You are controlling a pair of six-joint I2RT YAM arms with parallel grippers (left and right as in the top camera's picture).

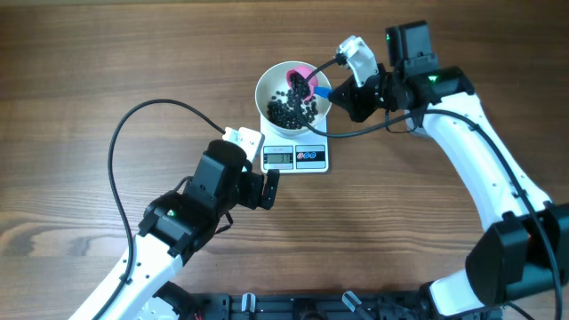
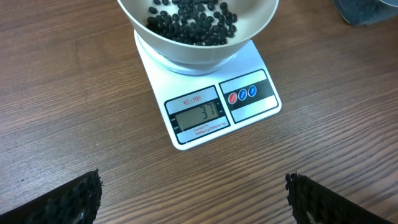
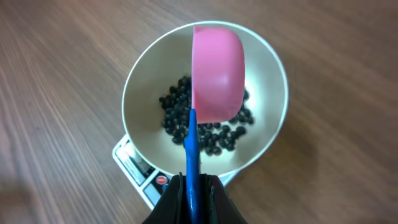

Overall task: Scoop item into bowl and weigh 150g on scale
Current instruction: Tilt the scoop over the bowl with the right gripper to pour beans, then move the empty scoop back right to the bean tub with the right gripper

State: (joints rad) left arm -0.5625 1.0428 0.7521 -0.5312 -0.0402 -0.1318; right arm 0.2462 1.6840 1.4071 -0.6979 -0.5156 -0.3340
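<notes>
**Right gripper [image 3: 191, 186] tips the scoop over the bowl**

It is clamped on the blue handle [image 3: 191, 146] of the pink scoop [image 3: 216, 74], which is tilted above the white bowl [image 3: 134, 81] on the scale [image 2: 249, 62]. Black beans [image 2: 193, 18] lie in the bowl's bottom. The left gripper [image 2: 196, 202] hangs wide and empty before the scale. The display [image 2: 198, 115] looks far short of target, so roll the scoop slowly, mouth inside the rim, without touching the bowl

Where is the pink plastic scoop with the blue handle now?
In the overhead view the pink scoop hangs at top centre over the round white bowl on the flat white scale, its blue handle pinched in the right claw.
</notes>
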